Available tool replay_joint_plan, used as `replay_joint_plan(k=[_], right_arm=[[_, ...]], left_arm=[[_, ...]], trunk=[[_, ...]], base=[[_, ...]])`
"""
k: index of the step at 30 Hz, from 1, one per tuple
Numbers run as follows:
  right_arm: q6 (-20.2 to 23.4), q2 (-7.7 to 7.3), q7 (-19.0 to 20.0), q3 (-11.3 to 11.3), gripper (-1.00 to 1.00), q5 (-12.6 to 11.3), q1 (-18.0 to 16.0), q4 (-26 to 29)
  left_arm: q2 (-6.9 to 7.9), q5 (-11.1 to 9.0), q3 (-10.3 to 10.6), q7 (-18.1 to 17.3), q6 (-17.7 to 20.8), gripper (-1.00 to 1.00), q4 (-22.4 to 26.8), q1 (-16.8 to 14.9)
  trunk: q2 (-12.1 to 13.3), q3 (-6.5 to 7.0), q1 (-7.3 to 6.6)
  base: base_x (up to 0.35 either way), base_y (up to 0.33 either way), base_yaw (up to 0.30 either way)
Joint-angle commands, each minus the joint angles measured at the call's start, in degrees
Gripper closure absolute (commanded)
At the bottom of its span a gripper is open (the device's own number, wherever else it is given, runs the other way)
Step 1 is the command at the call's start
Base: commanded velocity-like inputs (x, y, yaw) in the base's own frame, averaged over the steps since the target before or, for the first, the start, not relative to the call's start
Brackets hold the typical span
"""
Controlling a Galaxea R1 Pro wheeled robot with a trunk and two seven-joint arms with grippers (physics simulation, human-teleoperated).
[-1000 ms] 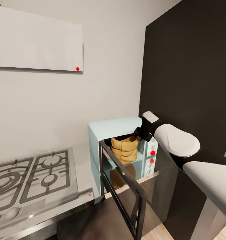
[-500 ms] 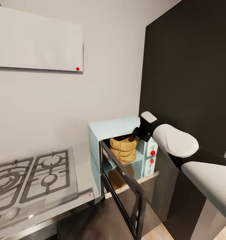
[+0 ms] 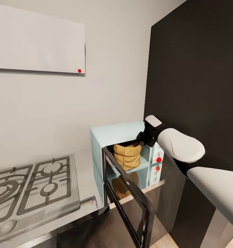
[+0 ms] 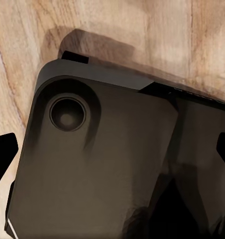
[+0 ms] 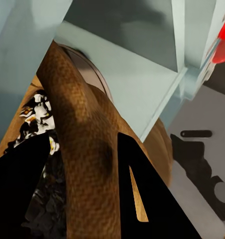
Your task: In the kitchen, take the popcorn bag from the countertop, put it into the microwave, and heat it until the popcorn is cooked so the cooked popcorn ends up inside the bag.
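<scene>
The pale blue microwave (image 3: 118, 134) stands on the countertop (image 3: 87, 165) with its black-framed glass door (image 3: 130, 199) swung open toward me. Inside its cavity the tan popcorn bag (image 3: 127, 155) sits upright. My right gripper (image 3: 141, 139) reaches in from the right at the bag's top. In the right wrist view the right gripper (image 5: 85, 144) is shut on the bag's rolled rim (image 5: 77, 129), one black finger on each side. Small whitish and dark popcorn pieces (image 5: 38, 107) show in the bag's mouth. My left gripper (image 4: 112, 154) hangs open over the robot's dark base (image 4: 92, 169).
A steel gas hob (image 3: 33, 184) lies left of the microwave, with a flat white hood (image 3: 37, 39) on the wall above. A tall dark cabinet panel (image 3: 195, 75) rises right beside the microwave. Its red-lit knobs (image 3: 158, 159) face me. Wood floor (image 4: 142, 30) lies under the base.
My right gripper and the bag edged slightly up and deeper into the microwave. The head camera then shifted a little, so the hob and door sit lower in the picture.
</scene>
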State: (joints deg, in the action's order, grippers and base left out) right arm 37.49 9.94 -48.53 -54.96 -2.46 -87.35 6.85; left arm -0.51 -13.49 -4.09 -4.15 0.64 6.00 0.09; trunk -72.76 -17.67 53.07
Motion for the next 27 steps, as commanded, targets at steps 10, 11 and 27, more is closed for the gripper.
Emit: replay_joint_plan(k=[10,11,27], right_arm=[[0.77,0.06,-0.43,0.18,1.0,-0.18,0.07,0.09],[0.85,0.06,-0.44,0.15,1.0,-0.18,0.06,0.09],[0.3,-0.32,-0.1,0.09,1.0,-0.69,0.78,0.09]], left_arm=[[0.07,-0.22,-0.48,-0.16,0.04,-1.0,-0.02,0.0],[0.07,-0.22,-0.48,-0.16,0.04,-1.0,-0.02,0.0],[0.11,-0.22,-0.48,-0.16,-0.02,-1.0,-0.02,0.0]], trunk=[[0.01,-0.07,0.0],[0.01,-0.07,0.0],[0.01,-0.07,0.0]], base=[[0.0,0.0,0.0],[0.0,0.0,0.0],[0.0,0.0,0.0]])
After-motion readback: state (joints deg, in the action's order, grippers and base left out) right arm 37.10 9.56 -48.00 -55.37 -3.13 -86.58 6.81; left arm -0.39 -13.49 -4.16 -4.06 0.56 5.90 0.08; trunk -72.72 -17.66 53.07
